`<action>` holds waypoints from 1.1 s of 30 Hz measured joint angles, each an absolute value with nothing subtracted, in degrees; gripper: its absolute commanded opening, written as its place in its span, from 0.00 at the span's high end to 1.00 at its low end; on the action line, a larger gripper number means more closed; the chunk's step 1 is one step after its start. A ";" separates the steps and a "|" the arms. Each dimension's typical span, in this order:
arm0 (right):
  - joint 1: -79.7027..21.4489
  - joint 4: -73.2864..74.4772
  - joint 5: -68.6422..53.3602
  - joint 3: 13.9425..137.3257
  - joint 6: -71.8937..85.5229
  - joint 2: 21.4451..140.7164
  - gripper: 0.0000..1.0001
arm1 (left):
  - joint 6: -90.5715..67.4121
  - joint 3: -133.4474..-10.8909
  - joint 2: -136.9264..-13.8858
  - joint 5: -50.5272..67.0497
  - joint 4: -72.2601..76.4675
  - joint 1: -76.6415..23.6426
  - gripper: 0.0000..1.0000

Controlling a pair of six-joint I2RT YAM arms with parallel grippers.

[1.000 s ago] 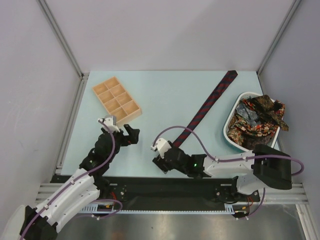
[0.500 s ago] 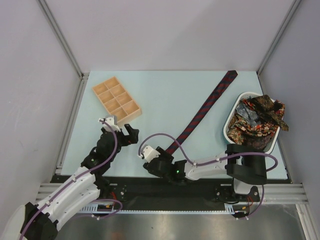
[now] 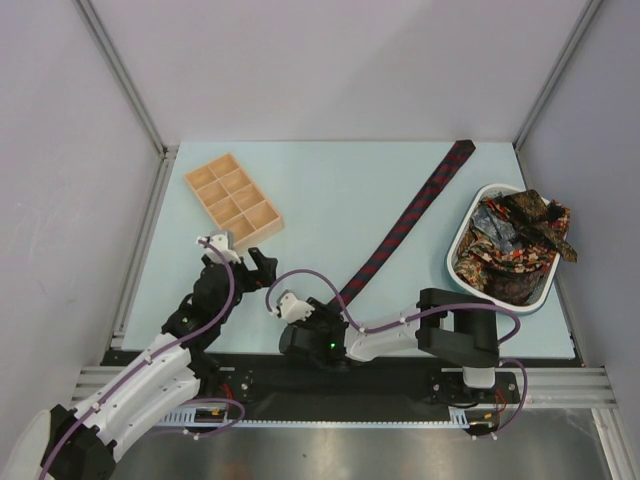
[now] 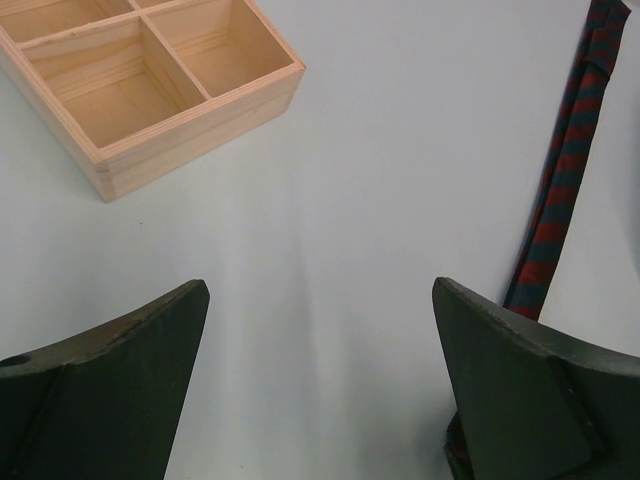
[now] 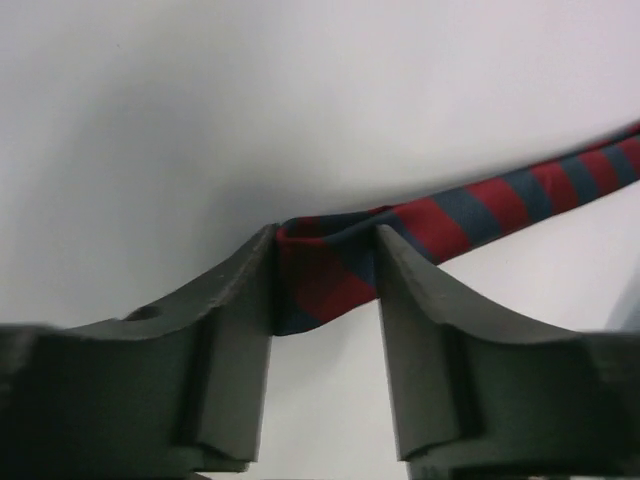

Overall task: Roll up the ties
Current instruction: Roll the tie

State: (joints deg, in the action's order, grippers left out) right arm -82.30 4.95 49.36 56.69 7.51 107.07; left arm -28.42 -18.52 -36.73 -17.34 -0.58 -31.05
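Right now, from my remote station, I see the dark navy necktie with red diagonal stripes [image 3: 410, 215] laid out straight on the pale blue-green surface [image 3: 330, 190]. It runs on a diagonal from the far right corner down towards the near middle. Its narrow near end reaches the right claw [image 5: 325, 250], whose arm is stretched low across the near edge of the surface. On the right wrist view that end [image 5: 480, 205] sits between the two dark fingers. The fabric fills the gap, touches both inner faces and buckles a little, so I read the claw as still closing on the tie's tip.

My left claw [image 4: 320, 290] hangs above bare surface with its fingers spread wide apart and nothing between them. From its wrist camera the striped tie [image 4: 560, 190] lies off to the right, passing close by the right finger.

A wooden tray of square compartments [image 3: 233, 200] sits at the far left, just beyond the left claw [image 3: 262, 268], and the compartments I can see hold nothing.

At the right side a white oval tub [image 3: 458, 240] holds a heap of patterned neckties in dark red, brown, gold and teal [image 3: 515, 245], some spilling over its far rim.
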 measured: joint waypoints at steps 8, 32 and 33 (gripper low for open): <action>-82.32 6.90 50.98 56.77 7.99 108.09 0.94 | -28.40 -18.52 -36.75 -16.80 -0.56 -31.05 0.00; -52.71 -11.57 -8.05 37.87 16.56 85.78 1.00 | -23.81 -18.55 -47.40 -5.52 5.39 -31.75 0.00; -51.46 -12.40 -10.63 37.87 17.23 86.54 1.00 | -23.51 -18.57 -47.86 -5.39 5.56 -32.18 0.00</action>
State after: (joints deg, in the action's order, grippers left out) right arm -51.46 -12.40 -10.63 37.87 17.23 86.54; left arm -23.51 -18.57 -47.86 -5.39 5.56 -32.18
